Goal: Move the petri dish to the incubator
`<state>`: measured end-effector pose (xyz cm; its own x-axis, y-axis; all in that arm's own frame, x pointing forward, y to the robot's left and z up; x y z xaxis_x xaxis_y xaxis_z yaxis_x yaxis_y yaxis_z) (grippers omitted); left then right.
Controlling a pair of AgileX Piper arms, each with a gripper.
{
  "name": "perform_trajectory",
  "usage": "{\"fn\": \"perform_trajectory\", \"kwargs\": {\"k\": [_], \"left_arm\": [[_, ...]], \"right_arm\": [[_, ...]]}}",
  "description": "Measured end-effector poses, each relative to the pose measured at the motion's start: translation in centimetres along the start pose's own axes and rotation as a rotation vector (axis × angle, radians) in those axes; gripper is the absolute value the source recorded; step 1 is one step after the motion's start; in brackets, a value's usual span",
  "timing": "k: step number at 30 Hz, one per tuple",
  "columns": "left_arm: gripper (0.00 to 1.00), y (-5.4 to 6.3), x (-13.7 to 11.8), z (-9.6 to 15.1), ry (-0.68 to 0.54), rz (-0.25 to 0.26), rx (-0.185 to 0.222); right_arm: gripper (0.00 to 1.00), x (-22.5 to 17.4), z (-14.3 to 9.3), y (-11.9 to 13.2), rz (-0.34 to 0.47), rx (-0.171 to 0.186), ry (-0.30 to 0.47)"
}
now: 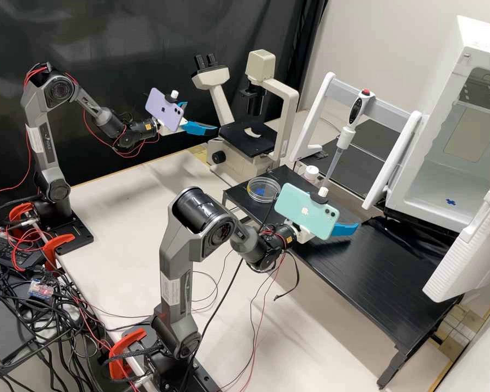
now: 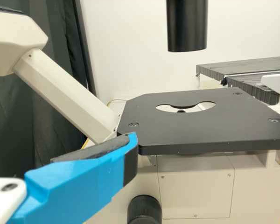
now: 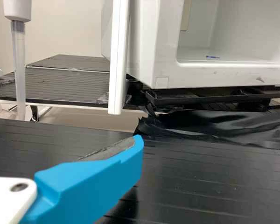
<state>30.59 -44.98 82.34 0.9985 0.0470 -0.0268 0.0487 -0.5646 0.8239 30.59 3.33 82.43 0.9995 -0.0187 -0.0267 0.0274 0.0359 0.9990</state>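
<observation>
Left gripper [image 1: 201, 117] is hanging open and empty near the microscope [image 1: 280, 109]; right gripper [image 1: 345, 228] is hovering open too, a teal phone [image 1: 306, 211] partly hiding it. The petri dish [image 1: 264, 189] is resting on the black platform [image 1: 375, 272], and the incubator [image 1: 476, 43] is standing open, cut off at the high view's edge.

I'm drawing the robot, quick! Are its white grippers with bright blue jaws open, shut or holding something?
Left gripper: open, jaws apart, holding nothing.
Right gripper: open too, holding nothing.
</observation>
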Motion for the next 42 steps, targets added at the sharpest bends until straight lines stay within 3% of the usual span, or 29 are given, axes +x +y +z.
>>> {"fn": "perform_trajectory", "kwargs": {"k": [9, 12, 17, 25, 30, 33, 42], "left_arm": [[1.00, 0.0, 0.0, 0.0, 0.000, 0.000, 0.000], [1.00, 0.0, 0.0, 0.0, 0.000, 0.000, 0.000], [1.00, 0.0, 0.0, 0.0, 0.000, 0.000, 0.000], [1.00, 0.0, 0.0, 0.0, 0.000, 0.000, 0.000], [1.00, 0.0, 0.0, 0.0, 0.000, 0.000, 0.000], [1.00, 0.0, 0.0, 0.0, 0.000, 0.000, 0.000], [1.00, 0.0, 0.0, 0.0, 0.000, 0.000, 0.000]], "right_arm": [[1.00, -0.3, 0.0, -0.1, -0.001, 0.000, 0.002], [1.00, -1.3, -0.4, -0.1, -0.004, 0.017, 0.022], [1.00, -3.1, -2.4, 0.2, 0.014, 0.039, 0.172], [1.00, -5.6, -5.3, -2.0, -0.059, 0.034, 0.364], [1.00, -6.2, -6.2, -4.3, -0.137, -0.027, 0.425], [1.00, -6.0, -6.1, -5.6, -0.178, -0.055, 0.422], [1.00, -4.8, -4.9, -7.6, -0.251, -0.065, 0.367]]}}
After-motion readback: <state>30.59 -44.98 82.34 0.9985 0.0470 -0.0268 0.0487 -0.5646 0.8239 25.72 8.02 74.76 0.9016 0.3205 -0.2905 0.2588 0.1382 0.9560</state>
